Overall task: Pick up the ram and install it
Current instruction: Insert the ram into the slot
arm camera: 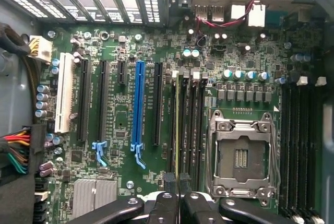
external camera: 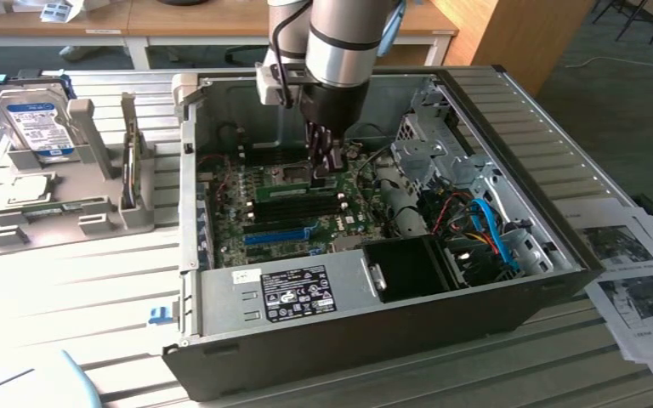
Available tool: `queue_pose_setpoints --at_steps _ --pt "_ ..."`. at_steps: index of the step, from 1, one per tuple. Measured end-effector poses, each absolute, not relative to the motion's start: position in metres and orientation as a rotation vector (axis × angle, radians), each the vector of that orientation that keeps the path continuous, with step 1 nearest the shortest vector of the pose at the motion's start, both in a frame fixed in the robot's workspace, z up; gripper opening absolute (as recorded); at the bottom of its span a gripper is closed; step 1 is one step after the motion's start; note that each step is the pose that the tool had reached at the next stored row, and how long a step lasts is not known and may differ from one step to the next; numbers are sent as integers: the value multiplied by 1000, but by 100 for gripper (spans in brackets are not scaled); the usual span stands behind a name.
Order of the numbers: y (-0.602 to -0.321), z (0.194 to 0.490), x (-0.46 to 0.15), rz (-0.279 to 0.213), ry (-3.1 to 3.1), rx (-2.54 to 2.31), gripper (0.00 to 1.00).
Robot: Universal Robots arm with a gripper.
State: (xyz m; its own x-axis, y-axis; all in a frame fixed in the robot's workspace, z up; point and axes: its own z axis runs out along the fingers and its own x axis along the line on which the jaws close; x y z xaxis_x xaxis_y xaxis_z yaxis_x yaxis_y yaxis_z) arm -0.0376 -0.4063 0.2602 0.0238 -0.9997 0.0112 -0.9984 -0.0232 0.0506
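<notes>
The fingers [arm camera: 170, 183] are inside the computer case [external camera: 338, 340], pinched together on the ram [arm camera: 180, 125]. The stick stands on edge among the black memory slots [arm camera: 194, 125], beside the processor socket [arm camera: 242, 156]. Pickup looks done; full seating can't be judged, and the grip isn't released.

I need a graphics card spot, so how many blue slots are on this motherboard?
1. The blue slot sits between two black slots on the motherboard. The end effector, gripping the ram, may hide more.
</notes>
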Motion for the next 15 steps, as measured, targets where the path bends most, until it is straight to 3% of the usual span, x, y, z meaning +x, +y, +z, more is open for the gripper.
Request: queue_pose_setpoints --at_steps 15 --pt "-406 253 -38 -42 -2165 2215 11"
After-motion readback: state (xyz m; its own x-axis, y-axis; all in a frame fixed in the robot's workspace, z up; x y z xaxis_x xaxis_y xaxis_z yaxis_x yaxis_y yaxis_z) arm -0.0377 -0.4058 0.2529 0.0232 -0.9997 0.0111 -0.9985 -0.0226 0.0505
